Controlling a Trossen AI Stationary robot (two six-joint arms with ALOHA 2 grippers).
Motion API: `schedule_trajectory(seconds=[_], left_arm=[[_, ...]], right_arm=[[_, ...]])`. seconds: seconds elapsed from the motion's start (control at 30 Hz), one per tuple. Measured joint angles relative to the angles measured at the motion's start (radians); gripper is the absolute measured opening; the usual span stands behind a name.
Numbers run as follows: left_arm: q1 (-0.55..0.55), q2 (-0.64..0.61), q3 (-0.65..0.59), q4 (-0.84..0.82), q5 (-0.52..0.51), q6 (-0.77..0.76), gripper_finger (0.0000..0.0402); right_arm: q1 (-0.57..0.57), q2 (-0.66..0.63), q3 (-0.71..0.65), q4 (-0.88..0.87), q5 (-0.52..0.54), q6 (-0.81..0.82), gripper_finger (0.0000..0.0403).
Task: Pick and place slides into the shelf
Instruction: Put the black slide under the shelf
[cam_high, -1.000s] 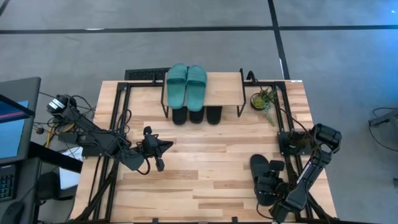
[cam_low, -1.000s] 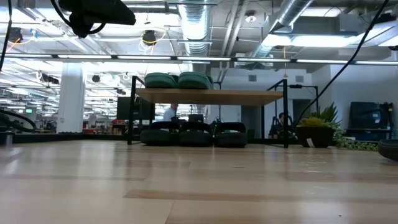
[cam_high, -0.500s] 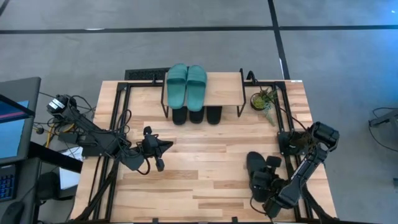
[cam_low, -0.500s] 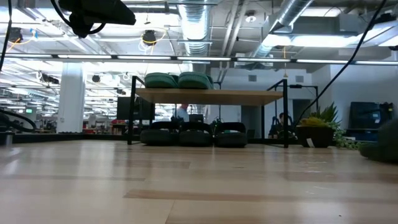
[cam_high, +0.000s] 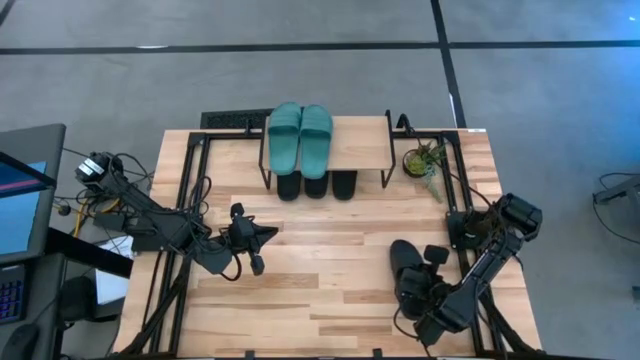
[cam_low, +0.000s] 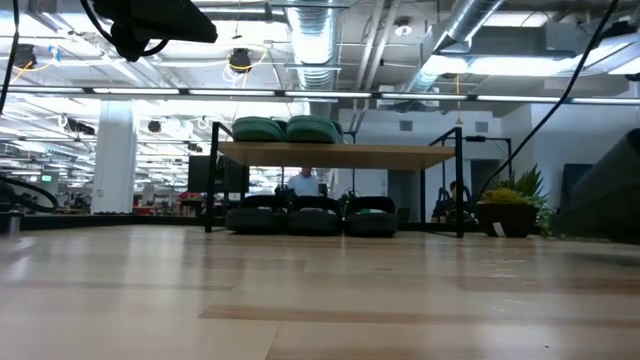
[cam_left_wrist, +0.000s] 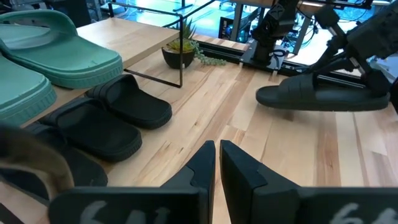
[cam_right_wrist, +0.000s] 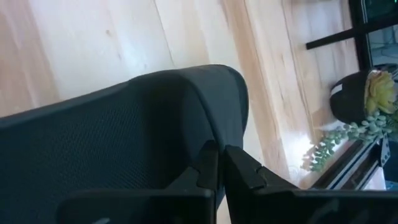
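Observation:
A black slide (cam_left_wrist: 323, 98) hangs just above the table near its right near corner, with my right gripper (cam_right_wrist: 217, 159) shut on it; from above, the slide (cam_high: 405, 270) lies beside that gripper (cam_high: 428, 288). The shelf (cam_high: 362, 142) stands at the far middle on its thin black legs. A teal pair (cam_high: 300, 135) rests on its top board, and three black slides (cam_high: 315, 185) lie on the table under it, their ends sticking out. My left gripper (cam_left_wrist: 217, 152) waits shut over the table's left half (cam_high: 268, 236). My right gripper pinches the black slide between its two fingers at the edge of its dark textured upper side (cam_right_wrist: 205, 134); strap or footbed I cannot tell. The fingers slant down onto it from the table's near right. The slide sits about level, sole down, clear of the table, its shadow below.
A small potted plant (cam_high: 420, 160) stands to the right of the shelf. Black frame rails run along the table's left (cam_high: 185, 200) and right (cam_high: 460, 190) sides. Bare wood (cam_high: 330, 260) lies between the two arms and in front of the shelf.
My right gripper has carried the black slide toward the table's left and a little toward the far edge, lifting it off the wood. In the low view the slide has grown from a low shape at the right border into a larger, higher one.

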Motion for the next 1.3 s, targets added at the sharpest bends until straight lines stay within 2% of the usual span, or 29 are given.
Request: schedule_trajectory(seconds=[0.17, 0.6, 0.8, 1.07, 1.2, 1.3], left_arm=[[0.0, 0.0, 0.0, 0.0, 0.0, 0.014, 0.0013], [-0.001, 0.0, 0.0, 0.0, 0.002, 0.021, 0.0013], [-0.017, 0.0, 0.0, 0.001, 0.001, 0.021, 0.0013], [-0.048, 0.0, 0.0, 0.001, -0.002, 0.021, 0.0013], [-0.058, 0.0, 0.0, 0.001, -0.011, 0.02, 0.0013], [-0.069, 0.0, 0.0, 0.001, -0.028, 0.021, 0.0013]], right_arm=[[-0.045, -0.001, 0.029, -0.038, 0.054, -0.013, 0.0001], [-0.306, -0.001, 0.031, 0.089, 0.196, -0.3, 0.0], [-0.428, -0.001, 0.031, 0.21, 0.194, -0.467, 0.0], [-0.556, -0.001, 0.023, 0.276, 0.181, -0.611, 0.0], [-0.612, -0.015, -0.018, 0.377, 0.11, -0.694, 0.0], [-0.639, -0.014, -0.032, 0.379, 0.1, -0.719, 0.0]])
